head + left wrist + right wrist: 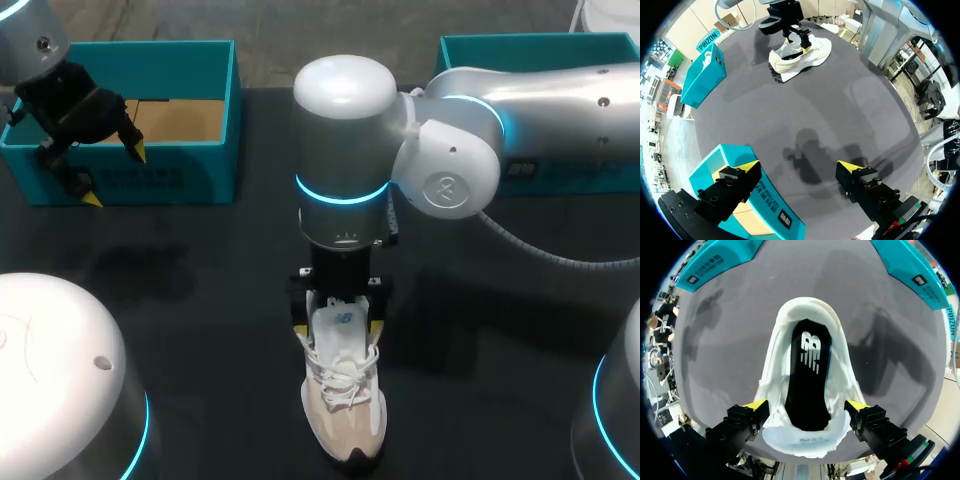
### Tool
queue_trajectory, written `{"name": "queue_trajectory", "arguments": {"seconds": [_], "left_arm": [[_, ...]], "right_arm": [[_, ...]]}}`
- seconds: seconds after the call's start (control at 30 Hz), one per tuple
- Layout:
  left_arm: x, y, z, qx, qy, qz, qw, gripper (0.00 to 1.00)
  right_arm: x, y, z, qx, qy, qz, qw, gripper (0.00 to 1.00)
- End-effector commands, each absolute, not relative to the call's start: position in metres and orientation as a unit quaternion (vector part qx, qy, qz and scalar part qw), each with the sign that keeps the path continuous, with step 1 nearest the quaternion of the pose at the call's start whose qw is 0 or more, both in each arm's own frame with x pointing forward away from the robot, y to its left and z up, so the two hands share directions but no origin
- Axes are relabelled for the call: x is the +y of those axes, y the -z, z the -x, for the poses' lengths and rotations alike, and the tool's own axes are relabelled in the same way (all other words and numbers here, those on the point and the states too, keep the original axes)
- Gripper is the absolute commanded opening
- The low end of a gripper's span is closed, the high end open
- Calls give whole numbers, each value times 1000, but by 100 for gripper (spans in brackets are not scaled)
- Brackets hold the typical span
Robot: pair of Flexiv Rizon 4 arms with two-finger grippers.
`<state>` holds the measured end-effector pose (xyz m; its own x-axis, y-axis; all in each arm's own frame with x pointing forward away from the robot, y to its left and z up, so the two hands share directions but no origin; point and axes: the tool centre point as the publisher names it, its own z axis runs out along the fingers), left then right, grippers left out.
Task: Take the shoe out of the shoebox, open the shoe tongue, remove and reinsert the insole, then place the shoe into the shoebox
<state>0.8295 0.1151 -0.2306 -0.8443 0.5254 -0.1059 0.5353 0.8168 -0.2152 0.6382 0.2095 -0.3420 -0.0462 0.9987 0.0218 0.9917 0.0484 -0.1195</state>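
**Sneaker, cream and white, laced (345,405): out of box, insole stage**

Location: stands upright near the middle of the black tabletop (200,300). It is well apart from the open teal cardboard shoebox with a brown floor (200,185) at the far left.

Condition: the pale padded tongue (340,322) appears drawn forward and the mouth is open. The black printed insole (807,370) lies flat inside.

Tools: the right gripper (806,405) hangs above the mouth, its fingers spread wide to either side of the upper, nothing pinched. The left gripper (112,175) hovers over the shoebox's front wall, likewise wide and empty.

Step, as judged: extraction and tongue opening look done, so insole removal is in hand. Whether the insole has already been out and back cannot be read from how it lies.

Next move calls for: narrowing the right fingers and lowering one tip inside the collar to catch the insole's edge. The left gripper will probably need to steady the sneaker against lifting.

Not determinable:
- the heel, covered by the right arm in the head view;
- whether the right fingertips touch the upper or stand just clear of it;
- the contents of the second teal box (480,48) behind that arm.
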Motion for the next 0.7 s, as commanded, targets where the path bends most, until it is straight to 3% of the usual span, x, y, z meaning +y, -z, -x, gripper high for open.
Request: {"name": "queue_trajectory", "arguments": {"seconds": [0.03, 0.7], "left_arm": [[115, 230, -829, 953, 117, -278, 20, 100], [115, 230, -829, 953, 117, -278, 20, 100]], "right_arm": [[213, 339, -633, -721, -36, 691, 46, 100], [216, 320, -621, -715, -37, 696, 44, 100]]}}
